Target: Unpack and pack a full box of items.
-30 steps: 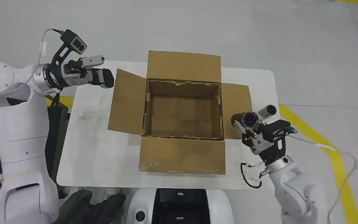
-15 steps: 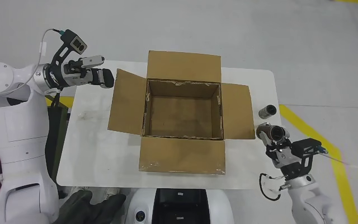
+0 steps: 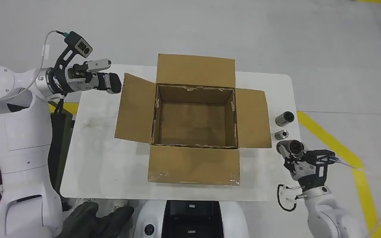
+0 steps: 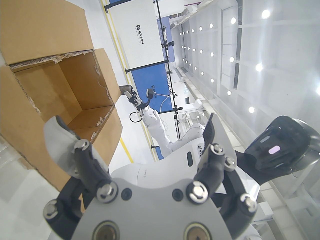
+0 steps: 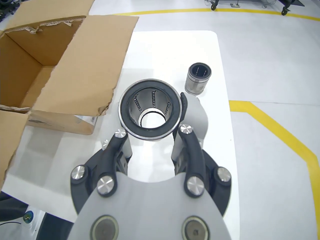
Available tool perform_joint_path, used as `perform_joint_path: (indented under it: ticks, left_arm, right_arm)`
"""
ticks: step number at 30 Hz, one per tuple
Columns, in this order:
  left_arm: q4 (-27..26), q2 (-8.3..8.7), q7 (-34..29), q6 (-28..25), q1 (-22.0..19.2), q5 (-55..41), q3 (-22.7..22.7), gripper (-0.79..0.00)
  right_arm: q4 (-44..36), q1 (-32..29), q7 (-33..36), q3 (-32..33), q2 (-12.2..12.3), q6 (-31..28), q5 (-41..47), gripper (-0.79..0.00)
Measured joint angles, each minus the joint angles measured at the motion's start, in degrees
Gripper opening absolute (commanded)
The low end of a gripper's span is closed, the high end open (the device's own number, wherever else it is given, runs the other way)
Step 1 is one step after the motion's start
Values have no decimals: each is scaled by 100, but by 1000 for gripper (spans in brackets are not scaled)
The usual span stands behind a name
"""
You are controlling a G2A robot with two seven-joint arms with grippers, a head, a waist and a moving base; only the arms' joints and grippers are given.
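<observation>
An open, empty cardboard box (image 3: 193,165) stands in the middle of the white table (image 3: 95,154). My right gripper (image 3: 291,150) is at the table's front right, beside the box's right flap (image 5: 87,63), shut on a metal cylinder bearing (image 5: 150,109) whose hollow end faces the wrist camera. A second, smaller bearing (image 3: 284,117) (image 5: 198,78) stands upright on the table just beyond it. My left gripper (image 3: 113,82) (image 4: 132,123) hangs open with nothing in it, off the box's left flap (image 4: 50,96) at the far left of the table.
All four box flaps are folded outward and cover much of the table. Bare table shows left of the box and in a narrow strip on the right. Yellow floor tape (image 3: 333,146) runs past the right edge.
My right arm carried the held bearing away from the box's right flap, rightward and toward the table's front edge. The left arm and the standing bearing stayed put.
</observation>
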Motion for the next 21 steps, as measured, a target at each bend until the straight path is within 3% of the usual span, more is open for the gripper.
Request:
perform_joint_path:
  ticks: [21]
  left_arm:
    - [0,0,0,0,0,0,0,0]
  right_arm:
    - [1054,686,93,-362,43,366,-552,-785]
